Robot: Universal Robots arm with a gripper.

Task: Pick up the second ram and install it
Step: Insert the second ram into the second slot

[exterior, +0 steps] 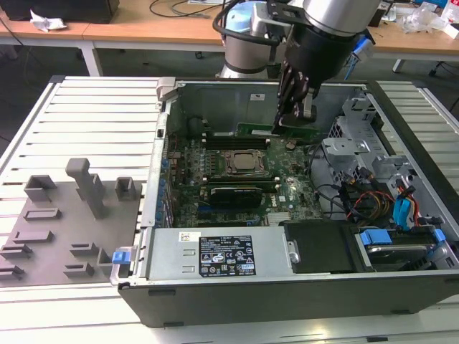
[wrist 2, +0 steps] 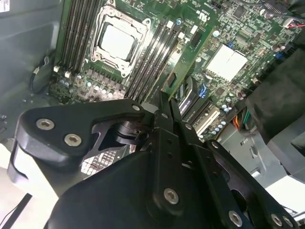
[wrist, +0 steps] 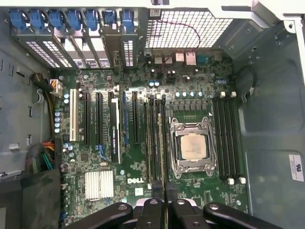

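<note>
Holding the ram [exterior: 281, 131] edge-on, tool [exterior: 292, 115] is clamped narrow on it above the open case [exterior: 287, 287]. Going by the exterior view's left to right: grey holder tray [exterior: 64, 215] on the counter [exterior: 86, 107], then the case with the board [exterior: 287, 193], socket [exterior: 242, 162] mid-board, then ram and tool just past the socket, drive bay cables [exterior: 373, 201] furthest over.

Doing this step well, my read: keep the stick square to the slot, both ends level, notch matched, latches open, then push straight down, no rocking.

In the first wrist view the ram [wrist: 165, 186] runs as a thin green edge straight out from between the tool's fingers [wrist: 151, 214], lined up over the slots [wrist: 155, 138] beside the socket [wrist: 193, 145]. Looks apart from the slots, not seated; can't tell which slot exactly. In the second wrist view, the tool [wrist 2: 164, 117] pinches the ram [wrist 2: 183, 78] over the slots.
</note>
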